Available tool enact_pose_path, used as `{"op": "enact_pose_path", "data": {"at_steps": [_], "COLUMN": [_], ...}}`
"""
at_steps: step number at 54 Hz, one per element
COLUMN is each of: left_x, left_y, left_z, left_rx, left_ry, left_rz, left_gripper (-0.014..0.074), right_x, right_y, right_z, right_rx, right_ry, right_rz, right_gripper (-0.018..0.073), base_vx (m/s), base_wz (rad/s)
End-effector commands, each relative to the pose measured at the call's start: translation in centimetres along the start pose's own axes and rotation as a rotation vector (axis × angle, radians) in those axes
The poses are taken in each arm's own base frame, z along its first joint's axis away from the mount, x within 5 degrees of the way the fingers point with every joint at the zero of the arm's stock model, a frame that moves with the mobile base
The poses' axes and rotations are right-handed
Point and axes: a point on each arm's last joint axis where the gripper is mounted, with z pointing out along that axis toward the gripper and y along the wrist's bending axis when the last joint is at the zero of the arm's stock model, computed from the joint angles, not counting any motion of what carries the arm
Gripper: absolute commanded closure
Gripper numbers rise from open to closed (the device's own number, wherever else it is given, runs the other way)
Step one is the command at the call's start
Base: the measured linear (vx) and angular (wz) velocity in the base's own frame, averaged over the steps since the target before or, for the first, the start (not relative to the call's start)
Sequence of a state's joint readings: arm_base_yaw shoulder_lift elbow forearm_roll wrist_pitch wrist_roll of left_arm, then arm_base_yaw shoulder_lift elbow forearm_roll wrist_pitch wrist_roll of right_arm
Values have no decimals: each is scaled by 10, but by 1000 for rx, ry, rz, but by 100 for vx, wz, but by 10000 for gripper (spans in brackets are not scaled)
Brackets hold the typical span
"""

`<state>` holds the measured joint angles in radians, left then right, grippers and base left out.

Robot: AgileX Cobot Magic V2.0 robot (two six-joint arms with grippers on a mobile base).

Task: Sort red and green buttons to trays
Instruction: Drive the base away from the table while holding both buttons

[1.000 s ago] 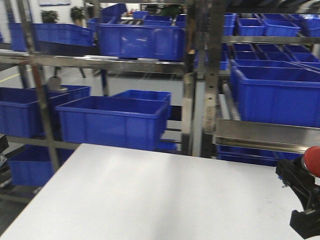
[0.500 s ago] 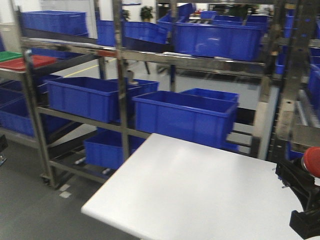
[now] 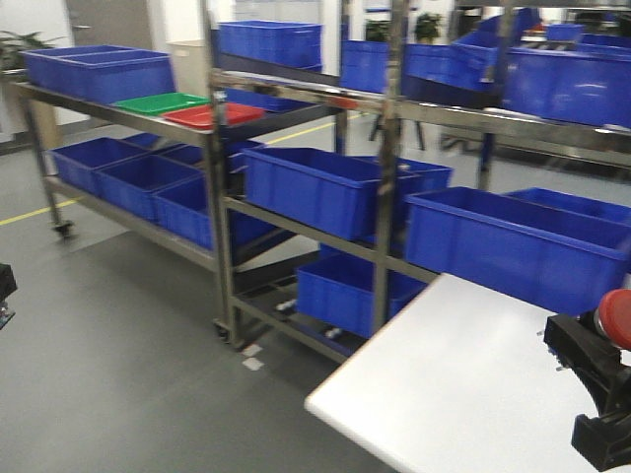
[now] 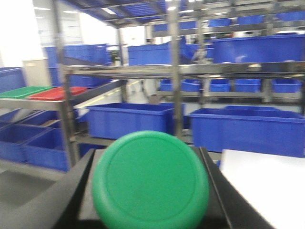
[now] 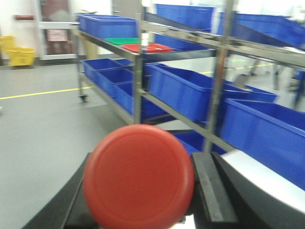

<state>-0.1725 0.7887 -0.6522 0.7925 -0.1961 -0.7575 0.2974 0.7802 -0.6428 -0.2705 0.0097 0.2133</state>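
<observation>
The green button (image 4: 150, 180) fills the left wrist view, cap toward the camera, with my left gripper (image 4: 150, 193) shut on it between black fingers (image 4: 71, 195). The red button (image 5: 138, 175) sits the same way in my right gripper (image 5: 140, 191), which is shut on it. In the front view the red cap (image 3: 617, 317) shows at the right edge, above the right gripper (image 3: 596, 389). The green tray (image 3: 158, 101) and the red tray (image 3: 212, 115) lie side by side on the top shelf of a metal rack at the far left. Both trays also show in the wrist views: green tray (image 4: 21, 90), red tray (image 4: 57, 92), green tray (image 5: 121, 41), red tray (image 5: 150, 47).
A white table (image 3: 463, 394) juts in from the lower right. Metal racks (image 3: 219, 227) loaded with deep blue crates (image 3: 315, 187) run across the view. Grey floor (image 3: 108, 345) with a yellow line lies to the left. A yellow bin (image 5: 19, 55) stands far off.
The whole view has swung left: the table slid to the lower right, and the rack with the red and green trays came into view. Both grippers keep hold of their buttons.
</observation>
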Motion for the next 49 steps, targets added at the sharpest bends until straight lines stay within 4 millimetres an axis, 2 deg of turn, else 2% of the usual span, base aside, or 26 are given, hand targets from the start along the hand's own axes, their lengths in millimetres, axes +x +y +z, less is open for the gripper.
{"op": "enact_pose_path", "data": {"at_steps": [1,49], "left_x": [-17,-17], "left_y": [-4,-4], "left_z": [-1,-1], "left_rx": [42,42], "left_ry": [-86,-86], "left_rz": [-15,-15], "left_gripper": [599,599], "right_x": [-23,-23], "right_y": [1,1], "right_z": [-4,-4], "right_rx": [-18,-18], "right_ry": [-135,-135], "right_rz": [-12,-12], "right_gripper": [568,568], "base_vx": [9,20], "base_wz": [56,64]}}
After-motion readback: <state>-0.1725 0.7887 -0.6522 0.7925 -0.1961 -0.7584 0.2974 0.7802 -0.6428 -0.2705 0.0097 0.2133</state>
